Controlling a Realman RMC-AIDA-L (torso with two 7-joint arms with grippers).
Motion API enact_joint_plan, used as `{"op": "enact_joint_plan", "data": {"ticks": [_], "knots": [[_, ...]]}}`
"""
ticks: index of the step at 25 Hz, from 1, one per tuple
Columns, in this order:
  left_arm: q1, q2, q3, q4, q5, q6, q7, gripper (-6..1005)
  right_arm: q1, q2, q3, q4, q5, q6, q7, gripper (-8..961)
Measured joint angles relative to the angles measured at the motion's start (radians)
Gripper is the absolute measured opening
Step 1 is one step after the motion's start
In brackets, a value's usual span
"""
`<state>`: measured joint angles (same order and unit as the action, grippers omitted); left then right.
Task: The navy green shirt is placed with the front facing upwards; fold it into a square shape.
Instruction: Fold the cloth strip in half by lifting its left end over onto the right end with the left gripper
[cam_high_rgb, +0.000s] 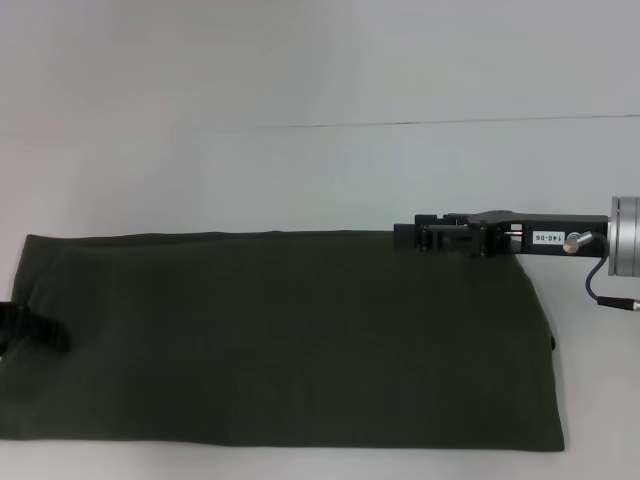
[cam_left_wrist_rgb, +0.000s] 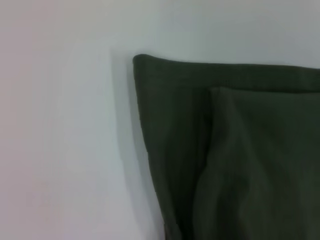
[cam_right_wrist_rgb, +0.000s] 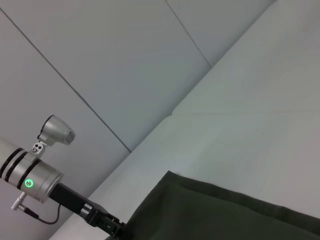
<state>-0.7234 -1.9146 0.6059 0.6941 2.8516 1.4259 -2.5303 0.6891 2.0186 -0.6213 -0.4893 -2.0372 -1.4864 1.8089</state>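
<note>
1. Green shirt (cam_high_rgb: 290, 340) spread flat on the white table (cam_high_rgb: 300, 170), folded into a long band across the near part, no lettering showing
2. Extra folded layer visible at one corner in the left wrist view (cam_left_wrist_rgb: 250, 160)
3. Right gripper (cam_high_rgb: 420, 238) reaching in level from the right at the shirt's far right edge; wide or narrow, cannot tell
4. Left gripper (cam_high_rgb: 35, 330) at the shirt's left edge, mostly out of view; grip unclear
</note>
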Motion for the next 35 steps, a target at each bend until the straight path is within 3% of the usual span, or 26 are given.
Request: {"op": "enact_joint_plan", "data": {"ticks": [15,34,35], "knots": [[-0.011,0.009,-0.052,-0.026,-0.008,0.025,0.014,848,-0.004,0.000,-0.001,0.000,0.000,-0.001,0.008,760],[-0.014,0.009,-0.053,-0.039,-0.020,0.028,0.015,846,0.001,-0.003,-0.014,-0.001,0.000,-0.002,0.010,760],[-0.015,0.009,-0.052,-0.039,-0.020,0.028,0.015,789,0.001,-0.004,-0.014,-0.001,0.000,-0.002,0.010,760]]}}
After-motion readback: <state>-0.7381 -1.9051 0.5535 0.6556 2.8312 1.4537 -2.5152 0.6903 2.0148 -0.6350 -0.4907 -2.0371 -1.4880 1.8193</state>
